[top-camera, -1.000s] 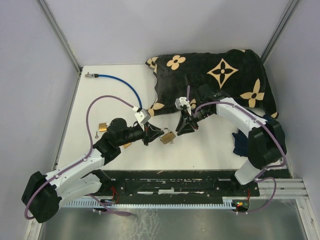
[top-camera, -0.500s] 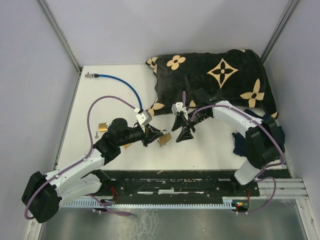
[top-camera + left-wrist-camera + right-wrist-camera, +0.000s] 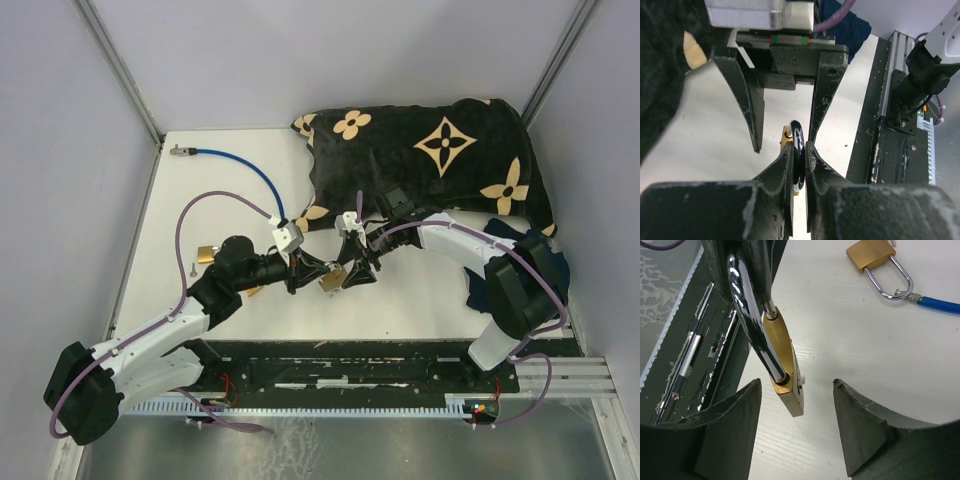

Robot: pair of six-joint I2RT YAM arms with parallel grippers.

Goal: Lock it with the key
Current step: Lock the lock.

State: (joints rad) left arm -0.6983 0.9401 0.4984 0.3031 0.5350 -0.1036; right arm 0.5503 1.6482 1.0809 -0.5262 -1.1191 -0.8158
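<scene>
The left tool [image 3: 799, 152] pinches the brass padlock [image 3: 786, 138]; the right tool [image 3: 783, 144] stands spread either side of it

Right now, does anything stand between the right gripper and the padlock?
Nothing visible does. The padlock, held by its shackle in the left gripper, sits directly between the right gripper's open fingers.

A white table [image 3: 420, 300] fills the middle, closed in by plain pale grey walls [image 3: 250, 60] from 9 through 12 to 3 o'clock. Metal posts [image 3: 120, 70] stand at 11 and 1 o'clock. A black strip [image 3: 350, 365] and a grey metal sheet [image 3: 350, 445] lie at 6 o'clock under even light.
</scene>
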